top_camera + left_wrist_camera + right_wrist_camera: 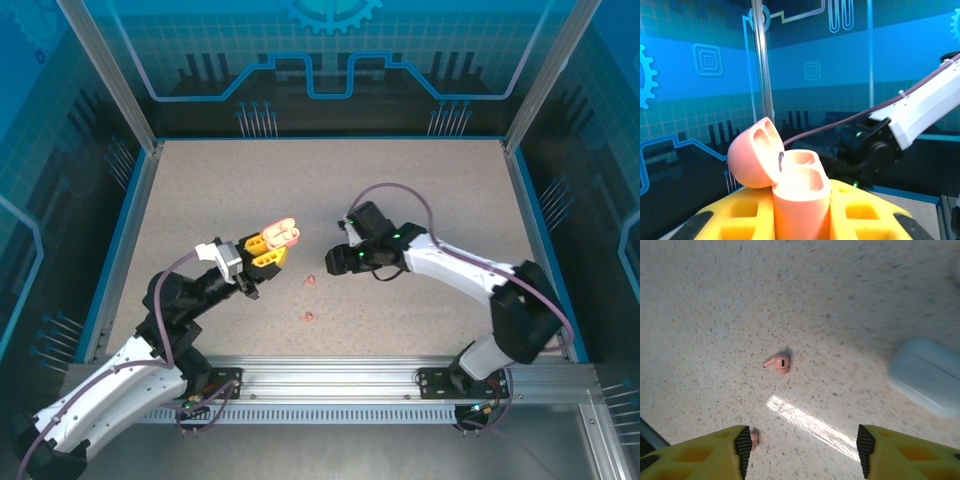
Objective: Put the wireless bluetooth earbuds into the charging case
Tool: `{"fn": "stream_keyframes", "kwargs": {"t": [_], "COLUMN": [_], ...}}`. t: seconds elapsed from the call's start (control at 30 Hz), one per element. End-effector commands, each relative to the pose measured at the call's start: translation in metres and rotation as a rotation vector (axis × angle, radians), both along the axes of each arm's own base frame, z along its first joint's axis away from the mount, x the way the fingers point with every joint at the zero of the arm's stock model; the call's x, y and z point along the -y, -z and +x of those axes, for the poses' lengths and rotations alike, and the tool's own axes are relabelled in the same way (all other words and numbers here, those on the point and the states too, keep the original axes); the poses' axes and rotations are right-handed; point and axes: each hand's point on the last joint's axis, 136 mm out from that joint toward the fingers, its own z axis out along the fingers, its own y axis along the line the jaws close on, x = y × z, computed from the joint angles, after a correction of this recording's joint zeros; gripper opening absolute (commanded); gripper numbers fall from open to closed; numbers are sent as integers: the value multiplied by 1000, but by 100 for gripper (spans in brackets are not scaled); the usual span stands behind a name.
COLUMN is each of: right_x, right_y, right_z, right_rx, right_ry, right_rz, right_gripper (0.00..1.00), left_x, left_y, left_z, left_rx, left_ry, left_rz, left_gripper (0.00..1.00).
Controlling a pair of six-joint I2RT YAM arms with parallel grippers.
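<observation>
Our left gripper (266, 252) is clamped on the charging case (800, 195). Its yellow fingers press the pink body from either side and hold it off the table (420, 200), reaching toward the other arm. We judge it is held this way so the wells face an incoming earbud and the case cannot slide when something is pushed in. The lid (752, 155) is swung back on its hinge, and both wells look empty. Our right gripper (803, 442) hangs over the table with its jaws apart and nothing between them, pointed down at a pink earbud (778, 363) lying ahead of the fingertips. We take that spread as a stance suited to straddling so small a piece. A second pink earbud (754, 437) lies just beside one fingertip pad, half hidden. From above, both lie on the table between the two grippers, apart from each other, and neither is in the case. The first earbud rests on its side, its short stem pointing left and its rounded head showing a dark oval slot. It is glossy and tiny next to the closed pale blue case (927, 377) off to the right.
</observation>
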Motion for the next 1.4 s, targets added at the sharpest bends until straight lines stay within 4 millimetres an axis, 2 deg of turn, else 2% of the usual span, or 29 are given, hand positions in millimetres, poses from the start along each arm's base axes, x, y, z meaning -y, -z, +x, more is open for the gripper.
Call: {"fn": "stream_keyframes", "kwargs": {"t": [0.0,0.17,0.4,0.73,1.37], "right_x": [-28,-53,-55,-68,-71], "right_y": [4,33,64,80,94], "right_z": [6,9,12,11,-1], "right_rx": [7,-40,-71,-113,-154], "right_ry": [-38,-79,-82,-109,-140], "right_rz": [-16,-64,-140,-120,-155], "right_gripper": [58,54,51,47,32], "left_x": [-2,-4,-6,-6,-6], "left_y": [4,3,2,4,5], "left_z": [-2,-4,-5,-4,-3], "left_rx": [4,6,11,9,5], "left_ry": [-10,-15,-20,-24,-29], "left_rz": [6,4,2,7,13], "left_gripper": [0,0,0,0,0]}}
